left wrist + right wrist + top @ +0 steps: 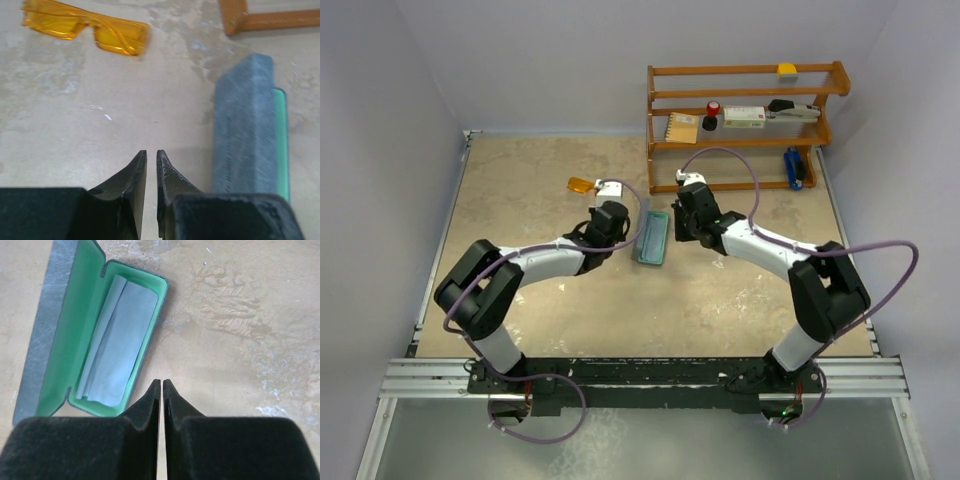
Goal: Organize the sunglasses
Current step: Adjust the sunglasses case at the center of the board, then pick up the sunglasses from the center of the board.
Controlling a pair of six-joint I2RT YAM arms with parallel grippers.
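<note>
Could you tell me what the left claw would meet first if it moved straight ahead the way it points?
Bare table at first; beyond it, probably one end of the sunglasses, just left of the left claw's line. Its height above the table is unclear.

We see sunglasses [85, 31]: see-through orange plastic, smooth, shiny. Case [242, 125] outside: blue-grey, dull, fuzzy like felt, looks bit rough to us. Case inside: green, smooth, soft shine. Cloth [119, 340] in case: pale blue-grey, soft, matt. Desk [60, 140]: sandy colour, hard, dull, scuffed, pale worn patches. Left claw [151, 154]: black, hard, little shine, scratched along edges. Right claw [161, 382]: black, matt, we think plastic. Shelf [720, 70]: orange-brown wood, smooth, bit glossy.
</note>
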